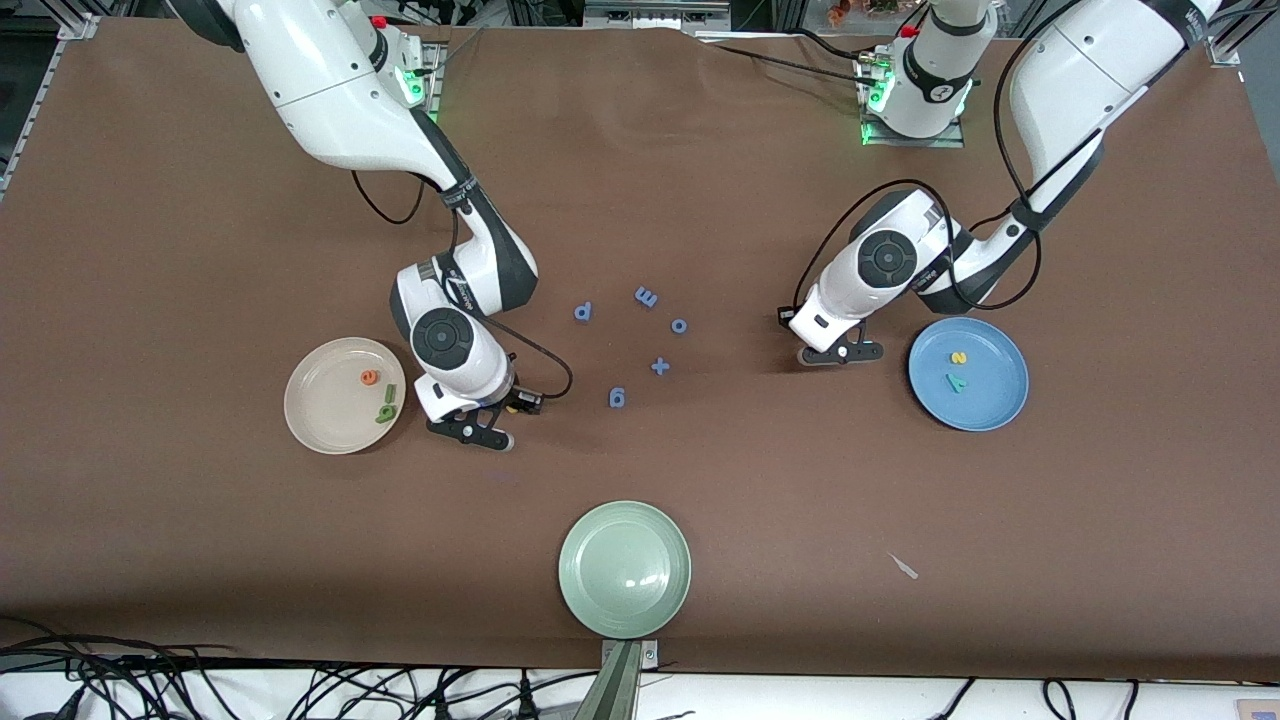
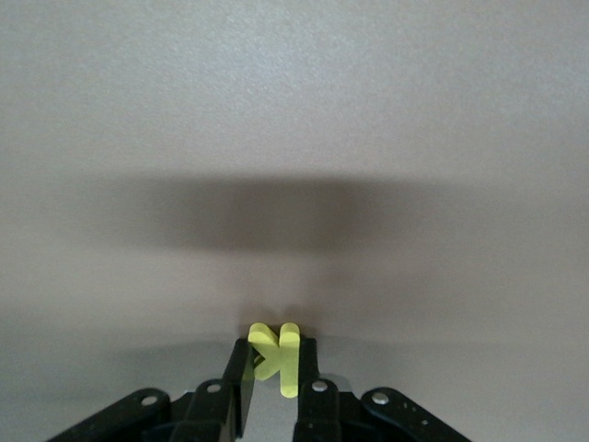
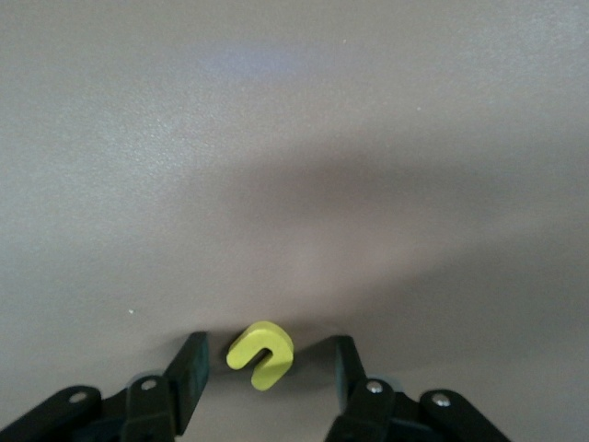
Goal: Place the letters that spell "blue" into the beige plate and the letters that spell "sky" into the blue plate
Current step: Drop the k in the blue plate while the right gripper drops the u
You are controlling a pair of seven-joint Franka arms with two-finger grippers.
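Right of frame centre, the left gripper [image 2: 276, 373] pinches the yellow k [image 2: 276, 357]; lower left, the right gripper [image 3: 267, 378], half-open, straddles the yellow u [image 3: 260, 353] and could nudge it askew.

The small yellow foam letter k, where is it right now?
The yellow foam letter k is pinched between the left gripper's fingers, low over the brown table beside the round blue plate.

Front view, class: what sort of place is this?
Probably a robotics lab bench: two arms bolted to a brown-covered table, sorting foam letters into plates such as the beige plate, cables along its edge.
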